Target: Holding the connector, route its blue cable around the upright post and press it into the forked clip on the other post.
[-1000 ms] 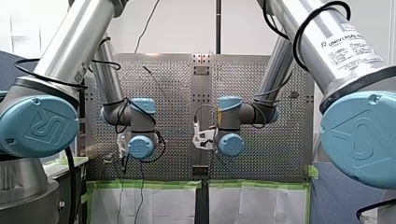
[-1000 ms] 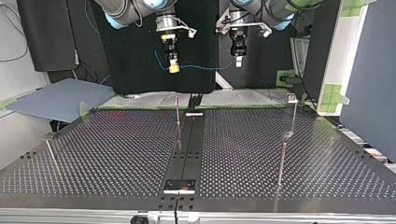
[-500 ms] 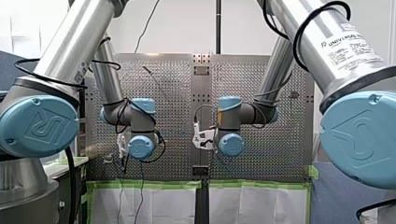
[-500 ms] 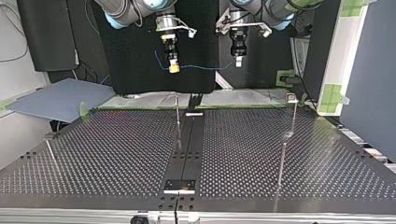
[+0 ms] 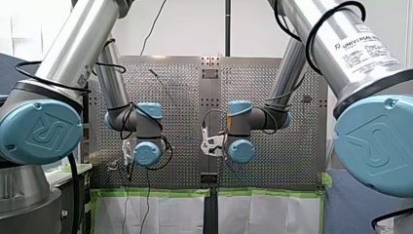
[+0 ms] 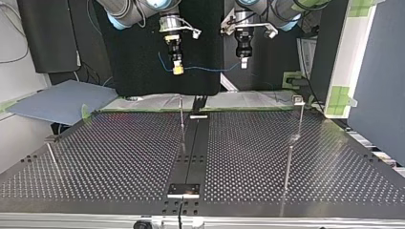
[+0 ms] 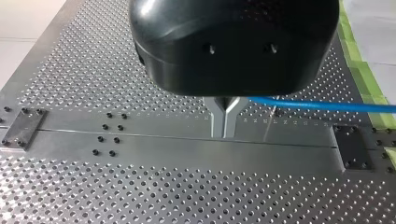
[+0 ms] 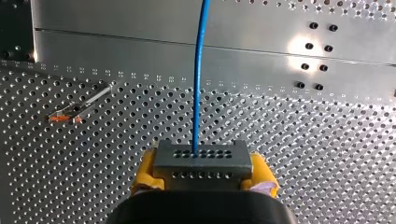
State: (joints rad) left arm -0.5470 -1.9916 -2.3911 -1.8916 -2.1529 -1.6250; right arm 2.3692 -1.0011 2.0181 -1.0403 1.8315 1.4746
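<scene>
Top view: high above the table, my right gripper clamps the connector and my left gripper pinches the cable. Post and clip are untouched, so all routing remains.

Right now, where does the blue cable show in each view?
Front view: not discernible.
Top view: the blue cable is strung between my right gripper and my left gripper.
Left wrist view: the blue cable leaves the fingers sideways.
Right wrist view: the blue cable runs ahead from the connector.
Shared landmark: the table's plain centre strip.
</scene>
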